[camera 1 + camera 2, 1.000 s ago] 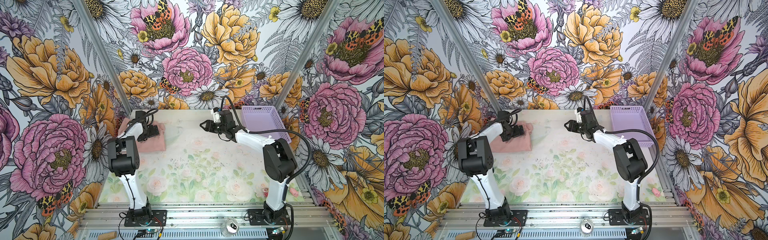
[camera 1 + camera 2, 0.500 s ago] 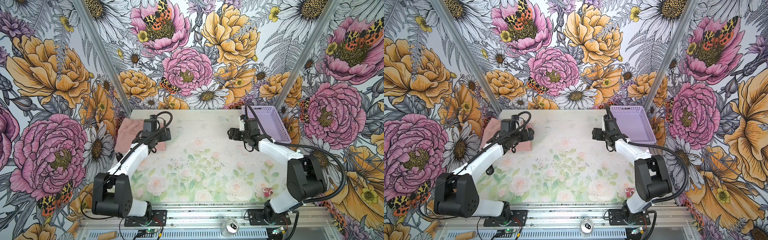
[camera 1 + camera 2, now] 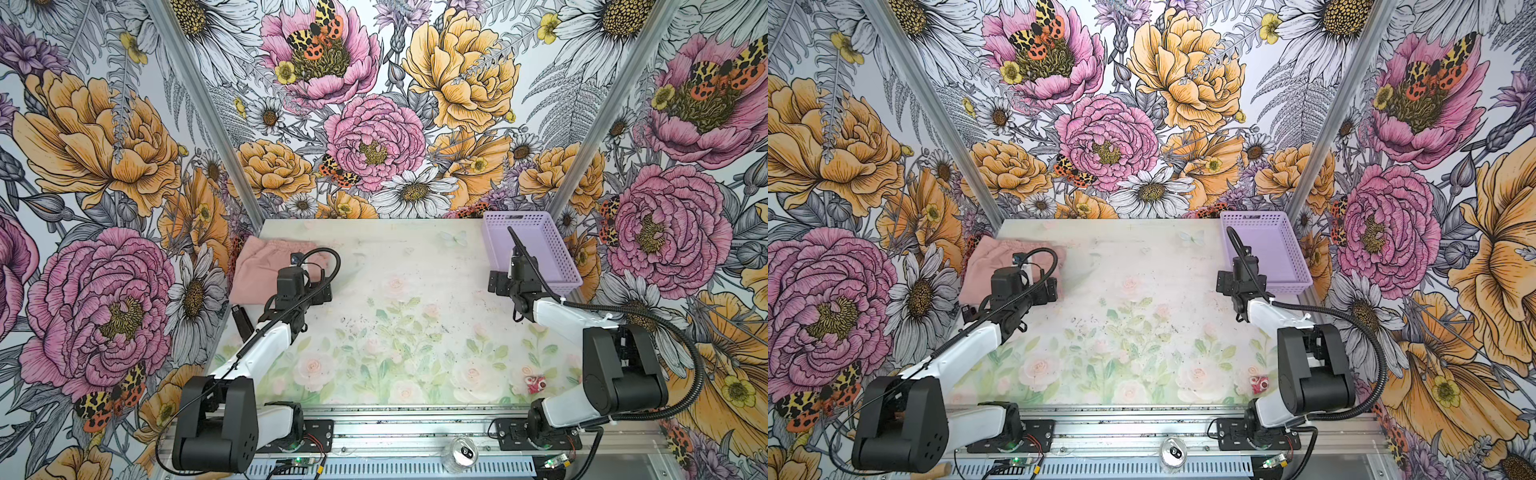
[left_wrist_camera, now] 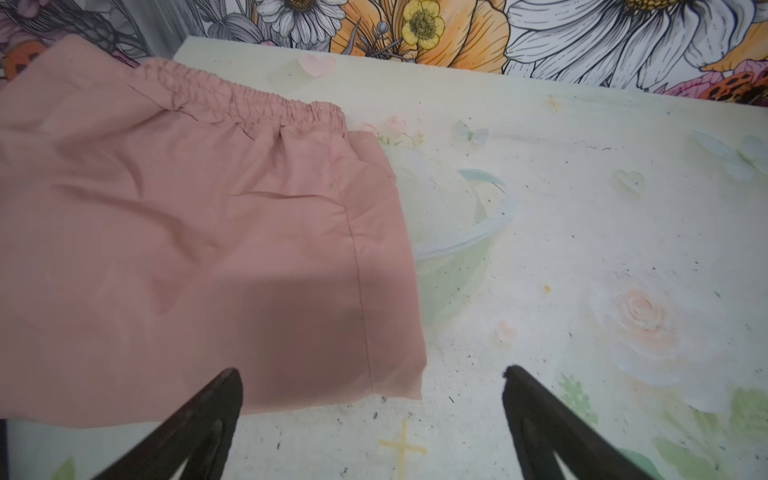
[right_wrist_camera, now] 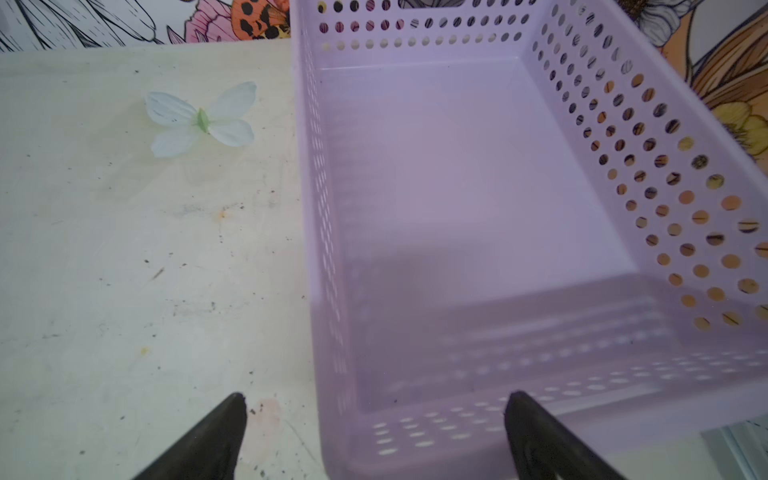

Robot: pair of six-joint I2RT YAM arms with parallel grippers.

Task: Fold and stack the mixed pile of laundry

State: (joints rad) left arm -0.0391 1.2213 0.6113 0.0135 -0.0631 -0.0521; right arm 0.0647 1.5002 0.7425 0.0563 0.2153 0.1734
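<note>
Withdrawal of both arms: left tool (image 4: 370, 370), released, has backed off the folded pink shorts (image 4: 187, 228) at ten o'clock on the tabletop (image 3: 415, 291). Right tool (image 5: 376, 395), newly spread and holding nothing, hangs by the basket (image 5: 623, 166) at two o'clock. We judge stacking finished.

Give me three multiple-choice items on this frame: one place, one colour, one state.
1. Where do the pink clothes lie on the table? A far left, B centre, C near right.
2. The basket is: A green, B lavender, C white.
3. The left gripper has its fingers: A shut on the clothes, B shut on the basket, C spread open.
Key: 1 A, they lie by the far left corner; 2 B, its perforated walls are lavender; 3 C, the left wrist view shows a wide gap.
</note>
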